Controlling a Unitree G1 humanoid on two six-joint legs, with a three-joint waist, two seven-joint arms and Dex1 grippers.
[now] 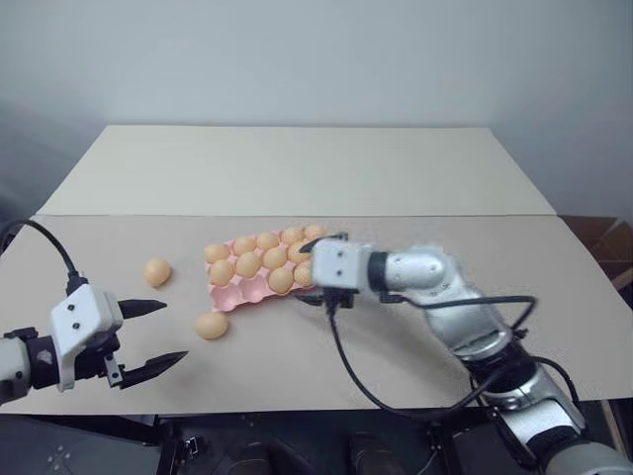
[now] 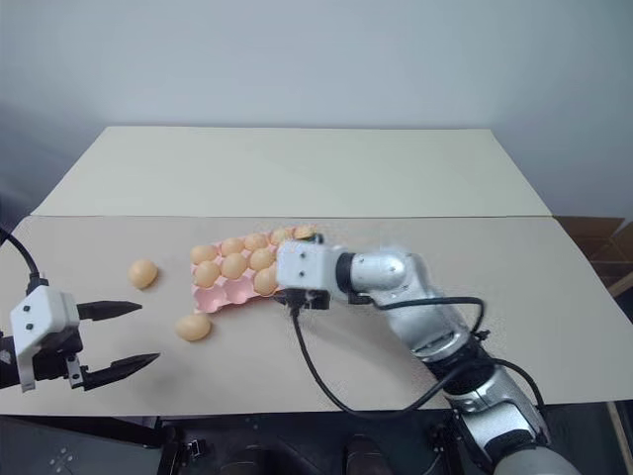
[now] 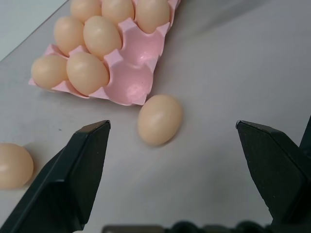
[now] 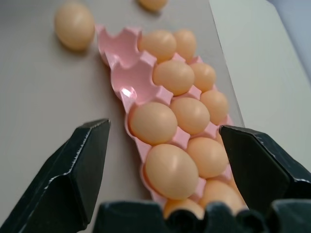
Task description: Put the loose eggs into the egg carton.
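A pink carton (image 1: 259, 280) sits at the centre of a tan table (image 1: 297, 168), most cups filled with eggs and 2 cups at its lower-left end bare. 2 loose eggs lie on the table at left of centre: one (image 1: 211, 325) just below the carton's empty corner, another (image 1: 156, 271) further left. The left gripper (image 1: 156, 336), at lower left, gapes wide and holds nothing, the nearer egg just beyond its tips. The right gripper (image 4: 163, 145) hangs over the carton's right end, fingers spread, empty.
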